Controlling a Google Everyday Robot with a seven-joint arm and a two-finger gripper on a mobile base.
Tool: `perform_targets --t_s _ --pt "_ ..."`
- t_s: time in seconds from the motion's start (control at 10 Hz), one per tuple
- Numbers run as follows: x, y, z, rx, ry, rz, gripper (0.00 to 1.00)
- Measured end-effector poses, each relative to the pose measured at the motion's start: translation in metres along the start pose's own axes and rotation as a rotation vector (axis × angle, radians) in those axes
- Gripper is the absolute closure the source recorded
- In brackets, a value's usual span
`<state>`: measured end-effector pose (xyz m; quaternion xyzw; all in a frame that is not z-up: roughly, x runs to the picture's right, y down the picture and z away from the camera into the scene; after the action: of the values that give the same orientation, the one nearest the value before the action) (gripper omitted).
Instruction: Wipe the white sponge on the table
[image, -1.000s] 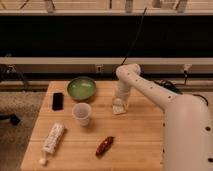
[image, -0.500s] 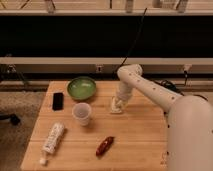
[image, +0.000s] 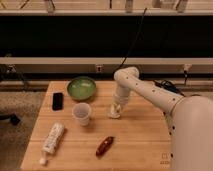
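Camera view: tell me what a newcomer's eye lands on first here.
The big white robot arm reaches in from the right, its gripper down on the small white sponge near the middle of the light wooden butcher-block table. Next comes the round green bowl at the far edge, with a translucent white cup in front of it.

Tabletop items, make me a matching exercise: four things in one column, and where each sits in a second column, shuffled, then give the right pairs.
Column one:
1. green bowl
2. black phone
3. white sponge
4. white tube

Column two:
A. right under the gripper, mid-table
B. front left part of the table
C. at the far edge, behind the translucent cup
D. near the left edge, left of the cup

Pairs: 1-C, 2-D, 3-A, 4-B
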<state>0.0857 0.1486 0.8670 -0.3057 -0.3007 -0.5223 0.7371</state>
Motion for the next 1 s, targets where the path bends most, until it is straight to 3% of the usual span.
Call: perform_targets --t_s 0.2,0.6,1.0 --pt "-0.021 0.003 0.004 -0.008 -0.007 -0.020 1.00" --pt "-0.040 0.003 0.007 -0.007 -0.014 -0.011 1.00" --pt "-0.036 0.047 0.000 0.011 -0.013 0.027 1.00"
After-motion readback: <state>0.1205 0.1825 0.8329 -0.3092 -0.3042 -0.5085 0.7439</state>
